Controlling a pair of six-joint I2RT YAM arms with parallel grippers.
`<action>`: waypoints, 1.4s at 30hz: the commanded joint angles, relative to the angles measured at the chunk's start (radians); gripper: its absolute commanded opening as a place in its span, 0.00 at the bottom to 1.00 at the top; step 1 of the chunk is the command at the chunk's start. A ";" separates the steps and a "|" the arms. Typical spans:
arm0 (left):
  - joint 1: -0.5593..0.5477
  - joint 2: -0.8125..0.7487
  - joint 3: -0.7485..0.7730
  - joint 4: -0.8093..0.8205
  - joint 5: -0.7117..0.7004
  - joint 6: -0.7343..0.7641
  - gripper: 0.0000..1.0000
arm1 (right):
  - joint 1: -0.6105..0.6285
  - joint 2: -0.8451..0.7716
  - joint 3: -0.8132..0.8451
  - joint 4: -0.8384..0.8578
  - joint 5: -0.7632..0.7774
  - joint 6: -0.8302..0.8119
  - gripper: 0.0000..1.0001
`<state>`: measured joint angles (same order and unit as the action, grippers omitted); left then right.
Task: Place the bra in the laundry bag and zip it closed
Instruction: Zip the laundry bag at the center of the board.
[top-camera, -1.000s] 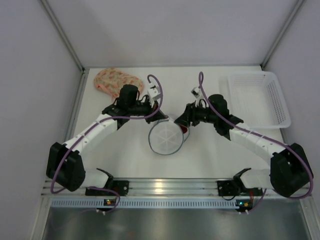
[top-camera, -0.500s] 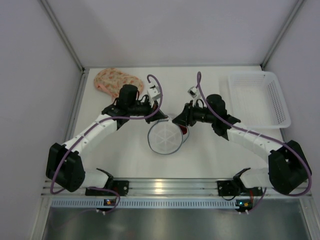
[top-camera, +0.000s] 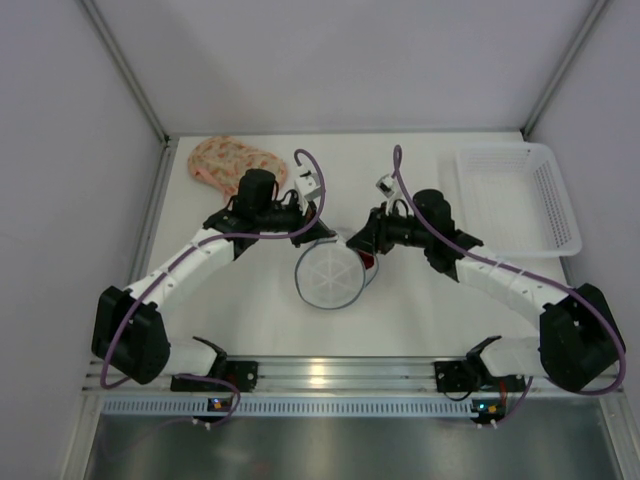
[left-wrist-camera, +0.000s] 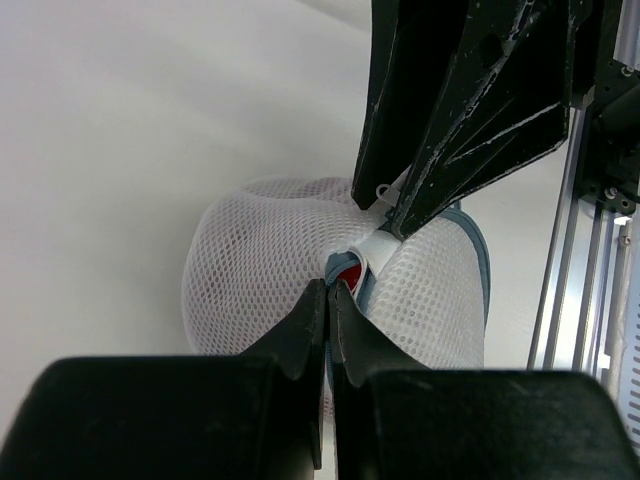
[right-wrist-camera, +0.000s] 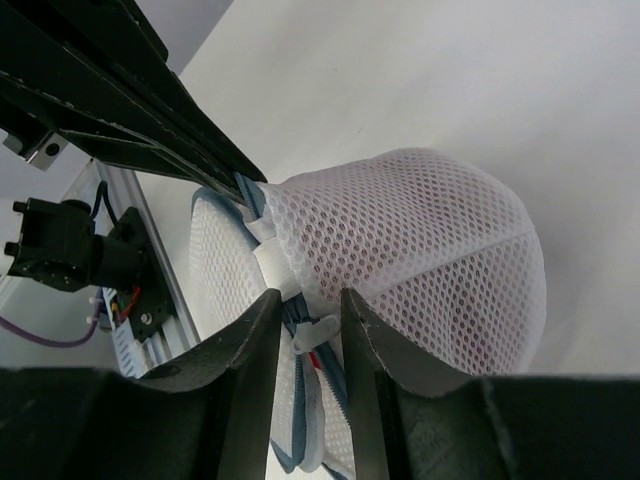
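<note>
Zipping was in hand: the bra (left-wrist-camera: 347, 273) showed as a red patch inside the laundry bag (top-camera: 328, 277) at the centre of the top view. The left gripper (left-wrist-camera: 328, 292) pinched the bag's rim flat; the right gripper (right-wrist-camera: 308, 300) stood narrow around the zipper pull (right-wrist-camera: 316, 330), grip uncertain. Next it likely needed a firm pinch, then a steady draw along the track.
</note>
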<state>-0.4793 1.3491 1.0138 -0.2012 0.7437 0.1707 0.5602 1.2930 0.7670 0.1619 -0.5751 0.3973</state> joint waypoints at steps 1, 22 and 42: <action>0.002 -0.048 0.023 0.048 0.020 0.009 0.00 | 0.014 -0.032 0.031 -0.010 0.017 -0.026 0.32; 0.002 -0.047 0.022 0.062 -0.070 -0.069 0.00 | 0.024 -0.143 0.031 -0.007 0.138 0.006 0.00; 0.001 -0.016 -0.055 0.273 -0.095 -0.436 0.00 | 0.040 -0.089 -0.129 0.249 0.167 -0.040 0.20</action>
<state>-0.4805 1.3289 0.9565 -0.0177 0.6380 -0.2092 0.5812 1.1824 0.6334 0.2863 -0.4118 0.3626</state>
